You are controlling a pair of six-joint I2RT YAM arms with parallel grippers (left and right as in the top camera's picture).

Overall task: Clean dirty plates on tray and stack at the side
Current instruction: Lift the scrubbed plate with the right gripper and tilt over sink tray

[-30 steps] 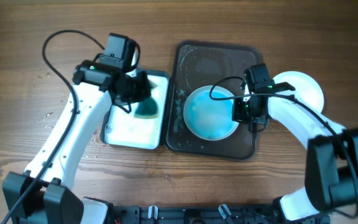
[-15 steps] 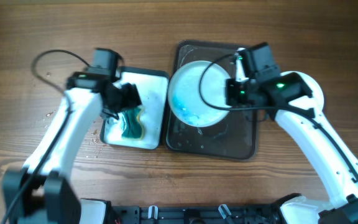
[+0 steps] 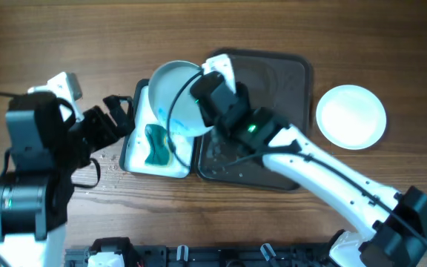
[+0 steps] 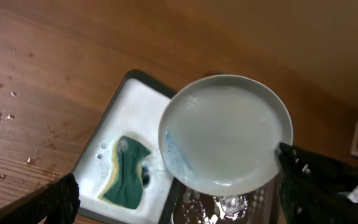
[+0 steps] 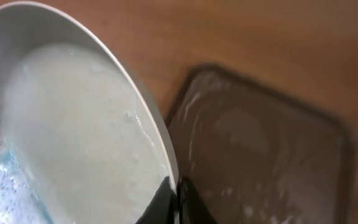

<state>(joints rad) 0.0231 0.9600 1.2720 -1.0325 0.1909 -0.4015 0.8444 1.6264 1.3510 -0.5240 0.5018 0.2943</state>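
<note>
One white plate (image 3: 351,116) lies clean on the table (image 3: 43,37) just right of the tray (image 3: 284,159), which carries no plate. The right pincer (image 5: 174,198) is clamped on the rim of a second plate (image 3: 170,95), tilted above the tub (image 3: 141,165) with the sponge (image 3: 156,144). A faint blue smear shows on it, so wiping and stacking are left. The left pincer (image 3: 119,117) stands apart, empty

Smeared plate (image 3: 170,95) hangs tilted (teal-streaked) left of tray (image 3: 282,74); clean plate (image 3: 351,116) lies right.
</note>
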